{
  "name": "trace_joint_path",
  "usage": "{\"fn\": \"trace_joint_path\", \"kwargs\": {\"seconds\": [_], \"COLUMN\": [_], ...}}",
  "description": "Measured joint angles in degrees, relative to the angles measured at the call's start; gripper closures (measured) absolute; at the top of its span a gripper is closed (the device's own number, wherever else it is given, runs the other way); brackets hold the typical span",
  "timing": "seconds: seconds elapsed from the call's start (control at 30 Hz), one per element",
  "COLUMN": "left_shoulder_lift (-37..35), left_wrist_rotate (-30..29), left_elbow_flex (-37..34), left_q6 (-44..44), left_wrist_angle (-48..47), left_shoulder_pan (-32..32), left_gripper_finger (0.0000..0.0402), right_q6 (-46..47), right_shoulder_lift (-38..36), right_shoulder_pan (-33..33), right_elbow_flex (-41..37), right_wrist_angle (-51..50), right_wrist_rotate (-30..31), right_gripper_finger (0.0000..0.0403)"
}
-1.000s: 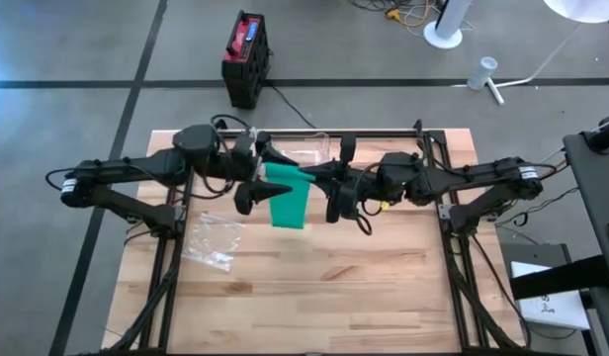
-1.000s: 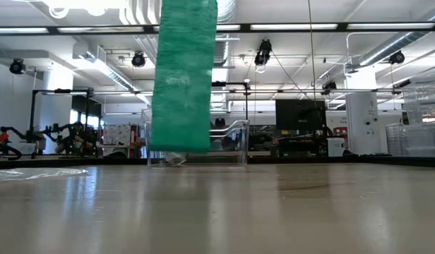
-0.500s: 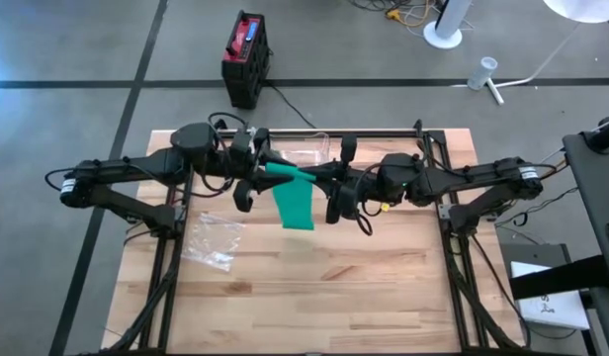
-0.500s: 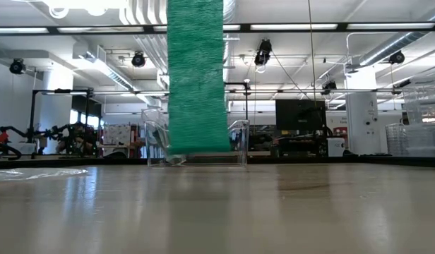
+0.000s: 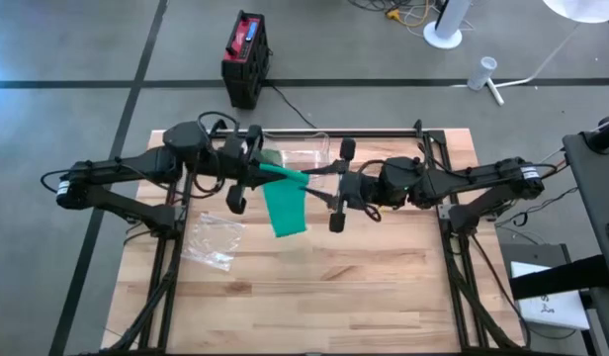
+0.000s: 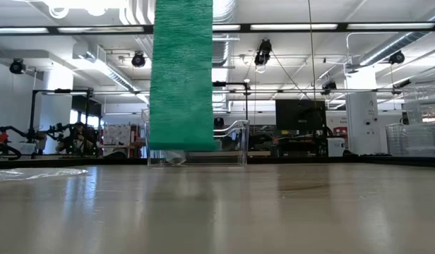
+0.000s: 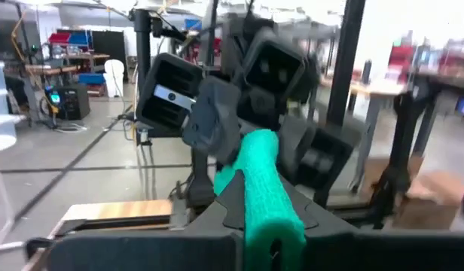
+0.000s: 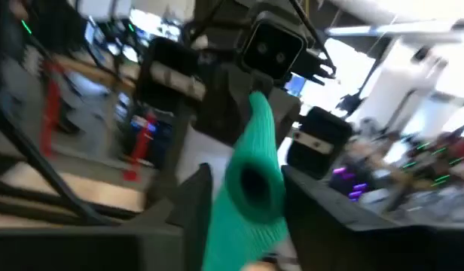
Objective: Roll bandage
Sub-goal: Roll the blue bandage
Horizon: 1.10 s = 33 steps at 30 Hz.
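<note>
A: Bandage (image 5: 284, 202) is green and woven. One end is rolled into a tube, held in the air between the two arms over the back half of the surface (image 5: 384, 287); a flat tail hangs down from it.
B: Claws?
A: Left claw (image 5: 268, 168) is pressed together, pinching the rolled end. Right claw (image 5: 318, 179) is at the other end of the roll; its fingers (image 8: 188, 197) sit either side of the tube with a gap, not clamping.
B: Any labels or writing?
A: None readable in any view.
B: Differences between views?
A: High view shows a crumpled clear plastic bag (image 5: 212, 240) on the surface, left of the tail, and a clear box (image 5: 306, 154) at the back edge. Low view shows only the hanging tail (image 6: 181, 74), bottom edge clear of the surface, with the box (image 6: 231, 143) behind it. Right wrist view shows the tube's hollow end (image 8: 254, 184); left wrist view shows its side (image 7: 267, 193).
</note>
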Motion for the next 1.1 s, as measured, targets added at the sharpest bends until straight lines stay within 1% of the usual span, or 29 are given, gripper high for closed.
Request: {"fn": "trace_joint_path", "kwargs": {"seconds": [0.1, 0.23, 0.33, 0.43, 0.53, 0.63, 0.83, 0.93, 1.03, 1.1], "left_shoulder_lift": [0.06, 0.05, 0.09, 0.09, 0.09, 0.09, 0.22, 0.22, 0.24, 0.24], "left_wrist_rotate": [-0.06, 0.07, 2.62, 4.62, 6.0, 5.99, 6.29, 7.35, 7.48, 7.48], "left_elbow_flex": [0.0, 0.0, 0.0, 0.0, 0.0, 0.0, 0.0, 0.0, 0.0, 0.0], "left_q6": [4.83, 9.79, 12.43, 13.71, 15.19, 16.48, 18.14, 18.36, 18.36, 18.36], "left_wrist_angle": [-1.09, -1.53, -1.37, -1.29, -1.21, -0.84, 0.38, 0.64, 0.8, 0.83], "left_shoulder_pan": [0.04, 0.04, -0.02, -0.03, -0.03, 0.0, -0.02, -0.02, -0.02, -0.02], "left_gripper_finger": [0.0394, 0.0392, 0.0393, 0.0393, 0.0393, 0.0393, 0.0393, 0.0393, 0.0393, 0.0393], "right_q6": [8.7, 17.17, 21.56, 23.51, 24.3, 25.05, 27.12, 27.1, 25.78, 24.45], "right_shoulder_lift": [-0.51, -0.71, 0.05, 0.23, 0.15, 0.15, 1.11, 1.2, 1.2, 1.2], "right_shoulder_pan": [-0.18, -1.17, -2.48, -3.09, -3.2, -3.26, -3.41, -3.43, -3.41, -3.41], "right_elbow_flex": [-0.04, -0.02, -0.02, -0.04, -0.04, -0.04, 0.0, 0.0, 0.0, 0.0], "right_wrist_angle": [1.28, 2.12, 2.21, 1.75, 2.13, 2.08, 1.96, 2.04, 2.08, 2.22], "right_wrist_rotate": [-4.3, -5.02, -4.92, -4.98, -5.16, -5.21, -9.23, -9.72, -10.12, -10.18], "right_gripper_finger": [0.0203, 0.0156, 0.0139, 0.0134, 0.0138, 0.0152, 0.0187, 0.0203, 0.0226, 0.0252]}}
